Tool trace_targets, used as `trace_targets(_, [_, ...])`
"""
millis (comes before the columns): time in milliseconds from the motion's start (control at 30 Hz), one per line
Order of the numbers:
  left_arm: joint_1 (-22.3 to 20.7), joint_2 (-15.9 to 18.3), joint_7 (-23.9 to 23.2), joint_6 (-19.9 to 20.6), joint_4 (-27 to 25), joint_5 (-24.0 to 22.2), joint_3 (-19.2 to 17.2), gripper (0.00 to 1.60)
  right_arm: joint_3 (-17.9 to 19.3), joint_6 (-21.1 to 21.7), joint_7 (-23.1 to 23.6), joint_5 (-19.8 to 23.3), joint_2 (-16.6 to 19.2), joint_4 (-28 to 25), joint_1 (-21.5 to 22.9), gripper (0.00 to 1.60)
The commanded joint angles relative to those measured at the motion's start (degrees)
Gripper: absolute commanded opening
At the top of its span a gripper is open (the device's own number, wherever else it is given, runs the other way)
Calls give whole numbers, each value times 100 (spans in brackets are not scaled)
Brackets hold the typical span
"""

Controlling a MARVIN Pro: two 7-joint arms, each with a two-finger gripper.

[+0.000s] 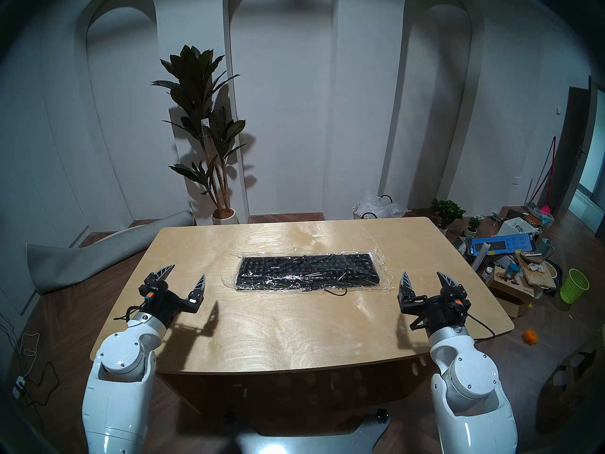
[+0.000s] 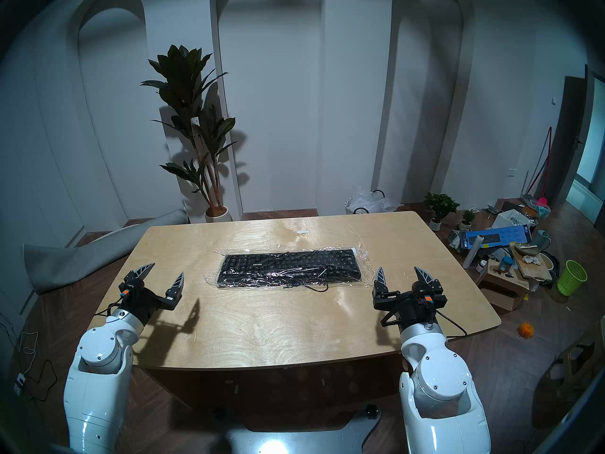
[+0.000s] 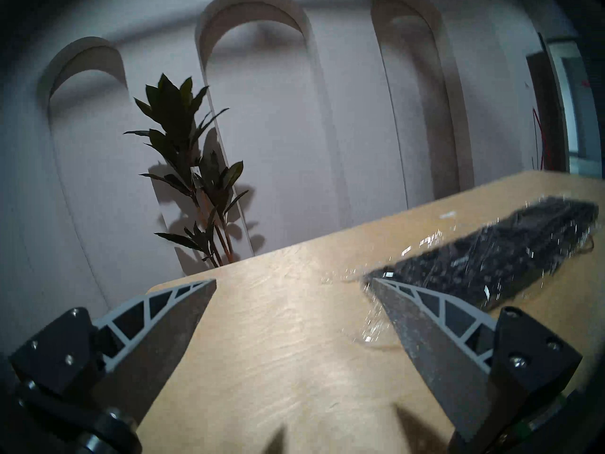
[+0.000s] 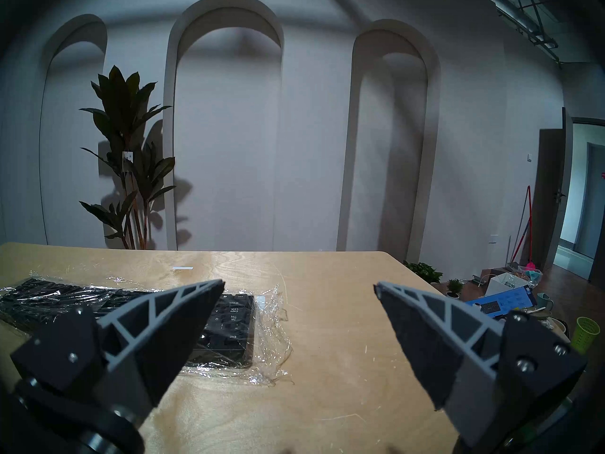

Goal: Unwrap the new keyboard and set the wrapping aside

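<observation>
The black keyboard [image 1: 307, 270] lies flat at the middle of the wooden table [image 1: 262, 329], wrapped in the transparent crinkly wrapping [image 1: 381, 263], with its thin black cable [image 1: 337, 292] curling out at the near side. It also shows in the head stereo right view [image 2: 289, 270], the left wrist view [image 3: 491, 256] and the right wrist view [image 4: 229, 325]. My left gripper [image 1: 186, 273] is open and empty, left of the keyboard. My right gripper [image 1: 424, 278] is open and empty, just right of the wrapping's [image 4: 271, 332] right end.
A small white strip [image 1: 317, 236] lies on the table behind the keyboard. On the floor at the right are a blue keyboard box [image 1: 501, 243], a green basket [image 1: 574, 285] and clutter. A heap of clear plastic [image 1: 376, 207] and a tall plant [image 1: 203, 132] stand behind the table.
</observation>
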Motion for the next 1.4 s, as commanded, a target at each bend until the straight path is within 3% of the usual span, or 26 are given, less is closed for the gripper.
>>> trace_targets(0, [-542,623,-654,-245,88,430,-138,160,-2,-24,1,-2,5,-81,35,160])
trace_targets(300, [-1001,1174,-1608,-300,-128,427,208,160,-1,-26,4,3,5,-49,48,160])
trace_targets(333, [-1092,1335,-1871,-294,-121,427,260,160,-1,-27,5,4,6,-44,51,160])
trace_targets(400, [-1101,1291,-1869,-304,-118,445,274,160,-1,-28,5,5,6,-44,52,160])
trace_targets(467, [-1194,1582,-2333,-310,91,490,435,160,-1,-31,6,6,6,-45,56,160])
trace_targets(633, [-1465,1914,-2916,-427,560,500,763,160,0,-34,8,8,6,-53,57,160])
trace_targets(700, [-1499,1834,-2858,-454,609,546,789,160,0,-34,8,8,6,-53,57,160])
trace_targets(833, [-1826,2197,-3534,-758,1021,634,1260,160,0,-34,10,9,6,-57,58,160])
trace_targets(1067, [-2122,2269,-4078,-951,1204,586,1572,160,0,-35,11,9,6,-61,56,160])
trace_targets(1133, [-2315,2142,-4244,-862,1331,426,1657,160,0,-35,11,10,6,-61,57,160])
trace_targets(1367, [-2590,1846,-4242,-662,1518,151,1700,160,1,-34,13,12,6,-53,60,160])
